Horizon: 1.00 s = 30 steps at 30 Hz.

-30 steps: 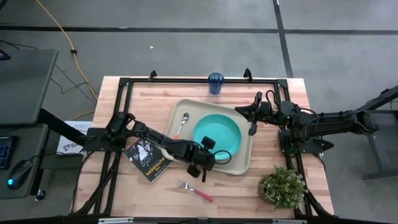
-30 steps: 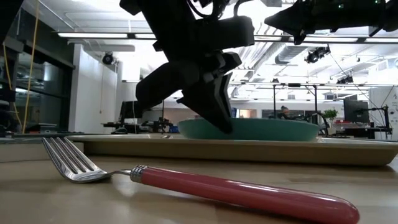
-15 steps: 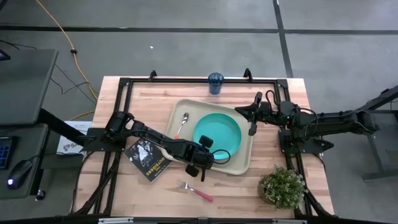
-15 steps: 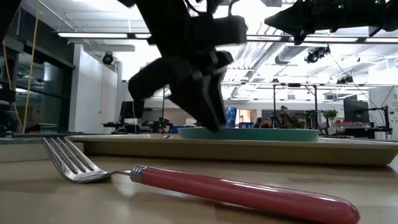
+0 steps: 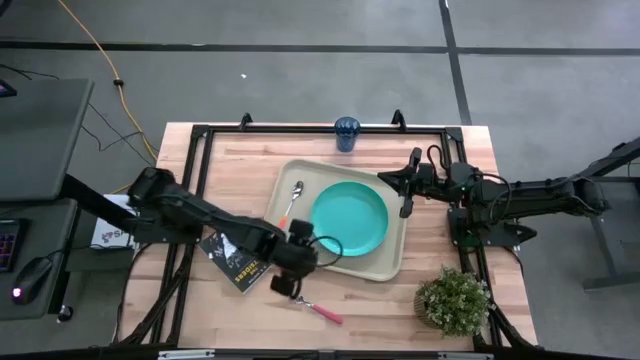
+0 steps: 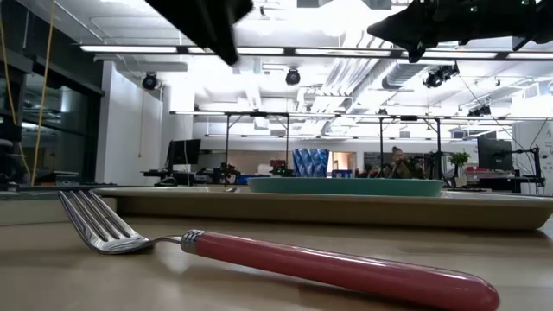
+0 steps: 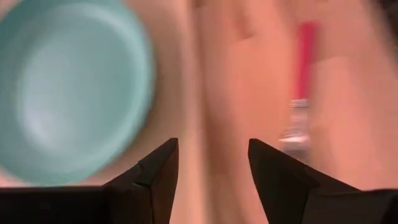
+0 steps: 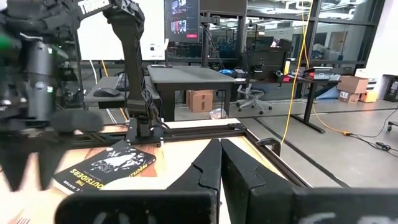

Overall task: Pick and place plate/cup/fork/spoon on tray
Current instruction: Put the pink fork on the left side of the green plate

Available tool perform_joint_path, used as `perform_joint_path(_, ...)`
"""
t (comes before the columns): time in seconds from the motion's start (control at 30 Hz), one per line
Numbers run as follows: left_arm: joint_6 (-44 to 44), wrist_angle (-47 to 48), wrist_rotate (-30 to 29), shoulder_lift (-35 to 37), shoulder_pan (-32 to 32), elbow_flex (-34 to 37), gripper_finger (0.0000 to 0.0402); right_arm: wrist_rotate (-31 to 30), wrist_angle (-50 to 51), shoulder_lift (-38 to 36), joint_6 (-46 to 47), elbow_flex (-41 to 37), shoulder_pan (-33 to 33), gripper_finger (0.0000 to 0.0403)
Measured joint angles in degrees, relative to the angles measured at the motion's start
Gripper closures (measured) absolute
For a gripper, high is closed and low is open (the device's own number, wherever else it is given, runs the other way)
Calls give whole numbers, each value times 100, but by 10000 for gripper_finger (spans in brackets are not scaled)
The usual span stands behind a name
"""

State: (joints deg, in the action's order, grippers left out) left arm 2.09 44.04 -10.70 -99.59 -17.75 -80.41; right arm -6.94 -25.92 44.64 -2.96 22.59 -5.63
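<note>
**Left gripper hung empty beside the fork, two items still off the tray**

The left gripper point(image 7: 208, 177) had its two dark fingers spread with nothing between them. It hung well above the bare wood just off the tray's near edge, and through the gap the wrist view showed table, with the fork point(image 7: 300, 93) a little way ahead and to one side. Seen from above, the same gripper point(image 5: 288, 283) sat just beside the tines, which suggests the arm was lining up to take the fork next.

The right gripper point(image 8: 219, 163) had its fingers pressed together on nothing. It hovered at the far right edge of the tray point(image 5: 392, 262), apparently parked out of the way.

The plate point(image 5: 348, 220) lay flat inside the tray, filling its right half. The spoon point(image 5: 293, 200) lay in the left part, bowl toward the far side. The cup point(image 5: 346, 133) stood upright at the table's far edge, well apart from the tray. The fork point(image 5: 316, 306) lay on the wood near the front edge, handle pointing right. By my reading, half the job was done.

A black booklet point(image 5: 237, 258) lay just left of the tray, partly under the left arm. A potted plant point(image 5: 453, 299) stood at the front right corner.

The left wrist view was smeared, so the tines were hard to read there. At table height the fork point(image 6: 285, 259) filled the foreground, only a dark scrap of the left arm showed at the top edge, and the cup point(image 6: 310, 161) peeked over the plate's rim.
</note>
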Motion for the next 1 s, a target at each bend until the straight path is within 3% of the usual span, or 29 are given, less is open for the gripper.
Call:
perform_joint_path(0.1,225,-677,169,123,-343,503,230,0,6,0,0,0,0,403)
perform_joint_path(0.27,179,-2273,-51,-166,-810,1394,231,0,21,0,0,0,0,403)
perform_joint_path(0.37,-17,-2784,-66,-541,-881,1430,231,0,22,0,44,0,0,403)
perform_joint_path(0.67,-82,-2667,698,-1389,-851,643,231,-2,146,2,149,0,0,403)
perform_joint_path(1.0,65,-2501,612,-1550,-680,567,231,-42,311,2,149,0,0,403)
